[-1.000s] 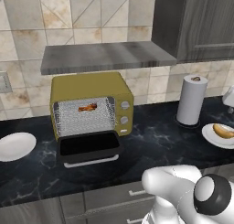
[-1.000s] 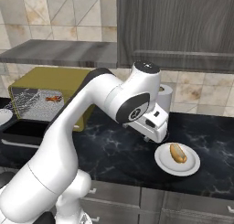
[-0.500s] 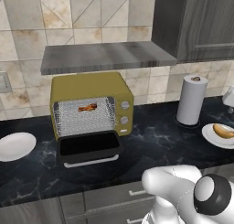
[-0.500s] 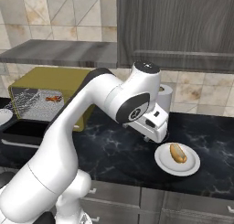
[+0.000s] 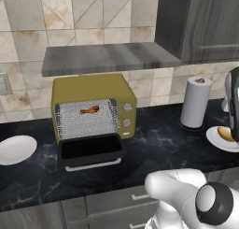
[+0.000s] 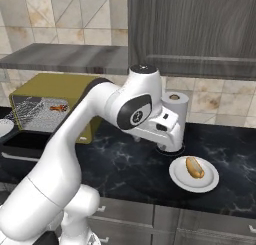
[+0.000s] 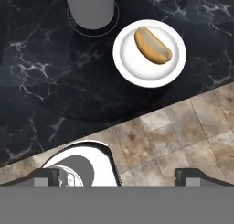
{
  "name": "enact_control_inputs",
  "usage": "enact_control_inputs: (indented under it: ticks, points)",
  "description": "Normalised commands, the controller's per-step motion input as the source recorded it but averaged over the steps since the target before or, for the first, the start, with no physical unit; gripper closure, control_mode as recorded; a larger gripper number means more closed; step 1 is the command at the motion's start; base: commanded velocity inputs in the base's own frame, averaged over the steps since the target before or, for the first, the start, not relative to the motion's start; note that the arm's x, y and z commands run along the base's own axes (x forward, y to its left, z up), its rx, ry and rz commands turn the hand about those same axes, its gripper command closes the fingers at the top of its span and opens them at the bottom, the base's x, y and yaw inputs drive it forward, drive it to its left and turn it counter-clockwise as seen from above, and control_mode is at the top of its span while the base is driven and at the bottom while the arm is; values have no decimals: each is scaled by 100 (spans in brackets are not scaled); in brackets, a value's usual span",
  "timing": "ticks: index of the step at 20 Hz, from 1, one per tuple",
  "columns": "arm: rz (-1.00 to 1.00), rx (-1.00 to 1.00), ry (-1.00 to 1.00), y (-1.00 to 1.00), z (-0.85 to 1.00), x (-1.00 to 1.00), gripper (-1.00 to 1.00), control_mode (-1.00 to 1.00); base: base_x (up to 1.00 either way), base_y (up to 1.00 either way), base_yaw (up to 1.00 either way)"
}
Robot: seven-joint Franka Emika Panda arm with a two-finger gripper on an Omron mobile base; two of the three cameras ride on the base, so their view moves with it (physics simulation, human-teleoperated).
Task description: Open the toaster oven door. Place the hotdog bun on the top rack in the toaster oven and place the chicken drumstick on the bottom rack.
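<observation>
The mustard-yellow toaster oven (image 5: 93,90) stands at the back of the counter with its door (image 5: 91,151) folded down flat. The chicken drumstick (image 5: 89,110) lies on a wire rack in the upper part of the cavity and also shows in the right base view (image 6: 59,108). The hotdog bun (image 7: 153,45) rests on a white plate (image 7: 137,70) far to the right (image 6: 194,167). My gripper (image 7: 119,178) hangs open and empty, well above the counter's front edge, a little short of the plate, with its fingertips (image 7: 45,177) wide apart.
A paper towel roll (image 5: 195,102) stands just behind the bun's plate (image 6: 175,181). An empty white plate (image 5: 16,148) lies left of the oven. A grey shelf (image 5: 107,57) hangs over the oven and dark cabinets (image 6: 195,29) over the right side.
</observation>
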Motion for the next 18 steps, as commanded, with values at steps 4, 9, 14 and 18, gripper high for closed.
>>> enact_control_inputs:
  ticks: [4,9,14,18]
  points:
    - [25,-1,0,-37,-9,12,-100,-100,0,0,0]
    - [20,-1,0,-43,-16,12,-100,-100,0,0,0]
    - [10,0,5,-33,-25,30,-100,-100,0,0,0]
    - [7,0,4,-24,-32,38,-100,-100,0,0,0]
